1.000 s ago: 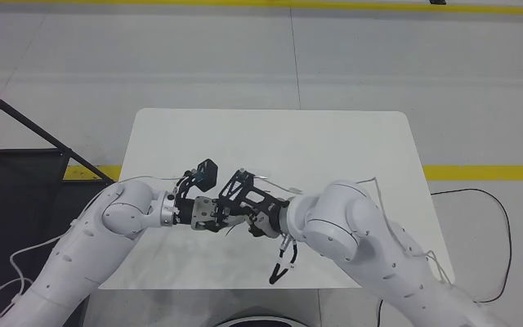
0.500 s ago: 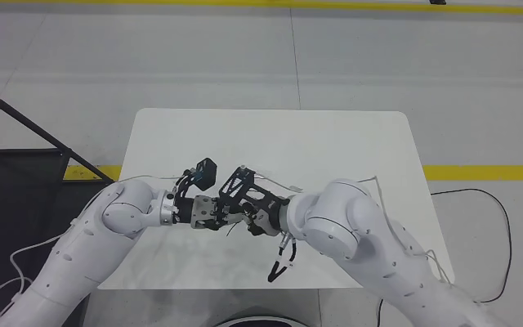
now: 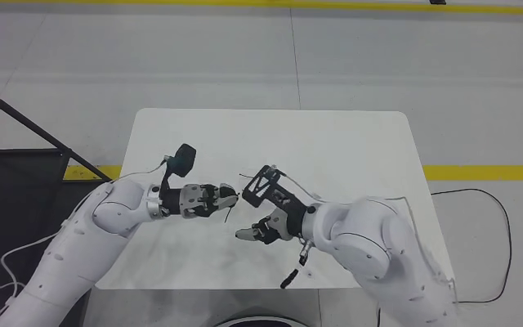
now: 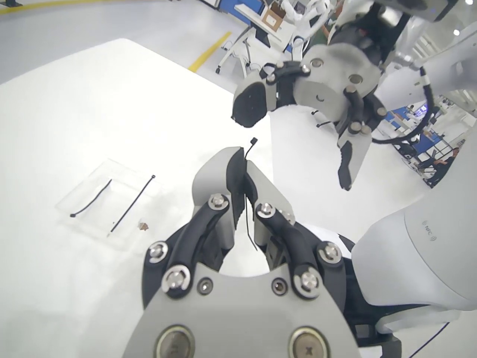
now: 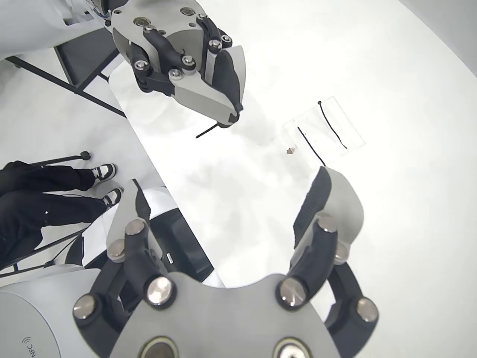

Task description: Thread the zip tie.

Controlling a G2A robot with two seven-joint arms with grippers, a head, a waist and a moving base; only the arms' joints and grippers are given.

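Note:
My left gripper [image 4: 244, 167] is shut on a thin black zip tie [image 4: 247, 203], held roughly level above the white table [image 3: 343, 139]. The tie's square head [image 4: 254, 139] pokes out past the fingertips and its tail hangs back between the fingers. In the right wrist view the left gripper [image 5: 231, 115] has the tie's tail [image 5: 207, 132] sticking out to one side. My right gripper [image 5: 231, 199] stands open a short way from the left one, holding nothing. In the top view the left gripper [image 3: 229, 198] and the right gripper [image 3: 252, 235] are apart over the table's front half.
A flat clear tray [image 4: 80, 191] lies on the table with two more black zip ties [image 4: 132, 203] in it. The tray [image 5: 352, 128] has a small brown scrap [image 5: 290, 150] beside it. The table's front edge runs close under both arms.
The two grippers were pressed close together before. The right gripper has opened and stands apart. The left wrist has turned and pulled slightly left, still holding the tie.

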